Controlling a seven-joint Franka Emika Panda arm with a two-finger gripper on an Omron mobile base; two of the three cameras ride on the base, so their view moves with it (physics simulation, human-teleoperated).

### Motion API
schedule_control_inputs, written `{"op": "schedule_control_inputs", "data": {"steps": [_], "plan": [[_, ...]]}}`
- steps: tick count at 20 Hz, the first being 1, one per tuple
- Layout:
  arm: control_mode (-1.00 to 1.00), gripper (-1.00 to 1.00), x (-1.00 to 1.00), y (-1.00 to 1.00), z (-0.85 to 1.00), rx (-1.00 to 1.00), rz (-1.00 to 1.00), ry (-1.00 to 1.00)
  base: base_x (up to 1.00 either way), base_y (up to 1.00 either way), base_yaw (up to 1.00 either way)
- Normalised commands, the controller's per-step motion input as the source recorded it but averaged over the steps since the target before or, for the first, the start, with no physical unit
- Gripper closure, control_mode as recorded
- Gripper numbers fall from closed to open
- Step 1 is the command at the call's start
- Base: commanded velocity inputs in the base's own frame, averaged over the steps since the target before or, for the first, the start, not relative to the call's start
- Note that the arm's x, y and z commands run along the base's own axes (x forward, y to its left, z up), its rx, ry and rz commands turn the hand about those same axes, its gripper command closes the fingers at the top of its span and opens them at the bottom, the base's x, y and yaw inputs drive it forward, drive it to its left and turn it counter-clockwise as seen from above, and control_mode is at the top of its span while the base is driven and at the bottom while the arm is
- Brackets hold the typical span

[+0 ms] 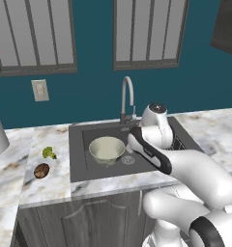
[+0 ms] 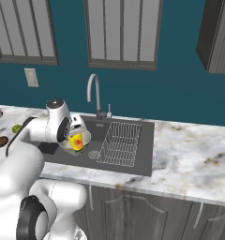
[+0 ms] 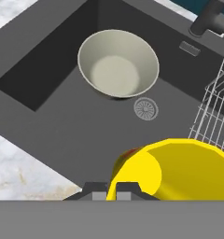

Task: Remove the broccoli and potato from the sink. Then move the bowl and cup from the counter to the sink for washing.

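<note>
My gripper (image 3: 111,189) hangs over the sink (image 1: 84,169) and is shut on the rim of the bright yellow cup (image 3: 179,168), which is tilted above the basin floor near the drain (image 3: 145,108). From the right base, the cup (image 2: 77,142) shows just under the hand, in front of the bowl. The cream bowl (image 3: 118,63) sits upright in the left half of the sink, apart from the cup. The broccoli (image 1: 49,153) and the potato (image 1: 41,170) lie side by side on the counter (image 1: 45,188) left of the sink.
A wire rack (image 2: 119,143) fills the right half of the basin, close beside the cup. The curved chrome faucet (image 1: 127,96) rises behind the sink. The marble worktop (image 2: 194,159) stretches to the right.
</note>
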Motion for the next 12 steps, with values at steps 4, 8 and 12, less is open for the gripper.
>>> {"op": "schedule_control_inputs", "data": {"steps": [4, 8, 12], "plan": [[-1.00, 1.00, 0.10, 0.05, -0.11, 0.00, 0.00, 0.00, 0.00, 0.00, 0.00], [-1.00, 1.00, 0.12, 0.01, -0.10, 0.00, 0.00, 0.00, 0.00, 0.00, 0.00], [-1.00, 1.00, 0.15, 0.00, -0.07, 0.02, -0.01, 0.00, 0.00, 0.00, 0.00]]}}
